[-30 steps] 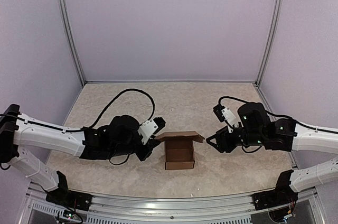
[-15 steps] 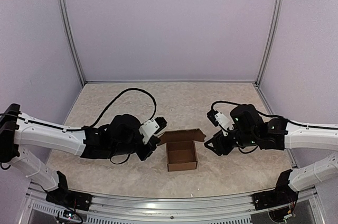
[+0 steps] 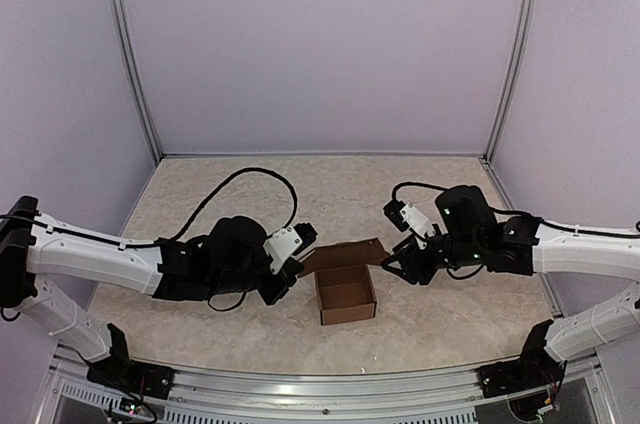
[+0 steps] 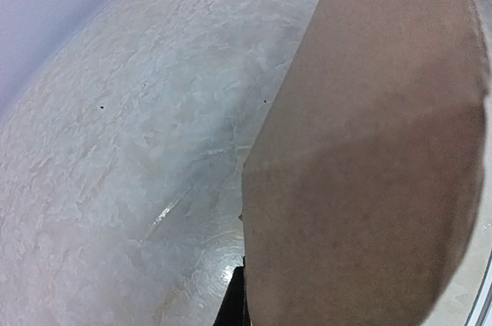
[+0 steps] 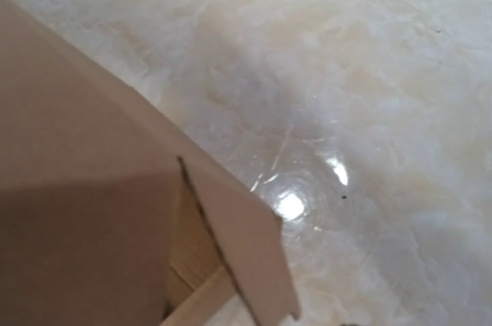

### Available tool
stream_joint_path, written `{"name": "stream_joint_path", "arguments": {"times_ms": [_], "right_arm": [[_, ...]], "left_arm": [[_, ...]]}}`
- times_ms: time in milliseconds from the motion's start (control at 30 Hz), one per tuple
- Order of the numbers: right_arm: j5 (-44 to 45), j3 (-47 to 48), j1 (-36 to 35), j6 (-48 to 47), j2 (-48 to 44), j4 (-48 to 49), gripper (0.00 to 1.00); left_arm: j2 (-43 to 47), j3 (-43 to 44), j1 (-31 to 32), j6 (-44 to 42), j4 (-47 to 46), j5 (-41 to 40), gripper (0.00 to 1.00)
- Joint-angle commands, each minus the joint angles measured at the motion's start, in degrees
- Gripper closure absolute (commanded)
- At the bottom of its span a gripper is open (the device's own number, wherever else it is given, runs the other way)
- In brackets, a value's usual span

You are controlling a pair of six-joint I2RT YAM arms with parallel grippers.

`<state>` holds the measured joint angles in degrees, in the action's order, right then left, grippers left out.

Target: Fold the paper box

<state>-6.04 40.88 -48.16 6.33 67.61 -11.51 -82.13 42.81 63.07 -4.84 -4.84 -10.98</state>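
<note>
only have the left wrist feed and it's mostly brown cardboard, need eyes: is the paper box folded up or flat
observer: folded up. The paper box stands as an open-topped cube, with its lid flap on the far side raised and not closed.
operator: where's the other arm
observer: the right tool is at the right end of that flap, opposite the left tool at its left end.
operator: anything inside the box
observer: nothing that I can see; from the top view the inside looks empty.
</note>
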Motion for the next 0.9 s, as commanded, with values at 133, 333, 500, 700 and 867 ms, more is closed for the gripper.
{"name": "stream_joint_path", "arguments": {"times_ms": [133, 333, 500, 700, 867], "right_arm": [[-3.2, 1.9, 0.9, -1.8, 2.5, 2.7, 0.66], [-3.2, 1.7, 1.0, -2.7, 3.0, 2.7, 0.77], [-0.7, 1.8, 1.0, -3.8, 2.9, 1.9, 0.79], [1.4, 0.7, 0.9, -3.7, 2.7, 3.6, 0.86], [0.1, 0.4, 0.9, -3.2, 3.2, 5.2, 0.91]], "left_arm": [[0.2, 0.7, 0.3, -0.5, 1.6, 0.2, 1.00], [0.0, 1.0, 0.2, -0.4, 1.9, 0.0, 1.00], [-0.2, 1.5, 0.1, -0.5, 2.2, -0.1, 1.00], [-0.3, 2.0, 0.1, -0.3, 2.7, 0.0, 1.00], [0.0, 2.1, 0.0, 0.2, 3.2, -0.1, 1.00]]}}
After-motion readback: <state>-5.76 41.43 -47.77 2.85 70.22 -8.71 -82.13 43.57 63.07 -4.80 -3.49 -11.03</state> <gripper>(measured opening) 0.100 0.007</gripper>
